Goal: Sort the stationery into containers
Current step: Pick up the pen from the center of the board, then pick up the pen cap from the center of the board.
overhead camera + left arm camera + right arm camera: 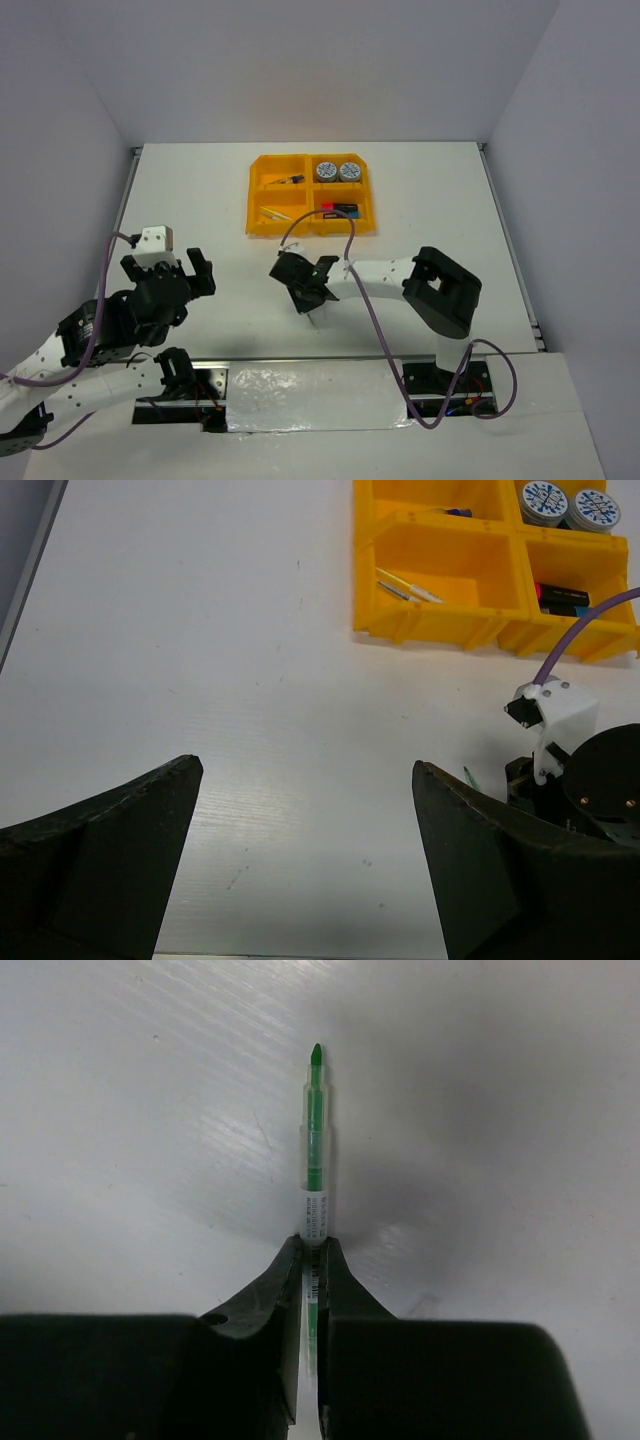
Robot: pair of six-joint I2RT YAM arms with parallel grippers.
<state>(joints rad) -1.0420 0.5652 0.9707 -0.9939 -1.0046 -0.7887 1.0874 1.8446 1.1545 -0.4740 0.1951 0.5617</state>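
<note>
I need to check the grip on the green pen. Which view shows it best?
Right wrist: the pen runs up the middle, pinched in the shut right gripper. The top view shows only a pale sliver under the gripper; the left wrist shows only a green tip.

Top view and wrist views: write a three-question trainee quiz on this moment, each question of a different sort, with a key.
1. True or false: the right gripper is shut on a green pen.
2. Which compartment of the yellow tray holds the two tape rolls, seen from the robot? A) far right B) near left C) far left
3. Fill in: the left gripper is ____ and holds nothing.

Key: 1 true; 2 A; 3 open.
</note>
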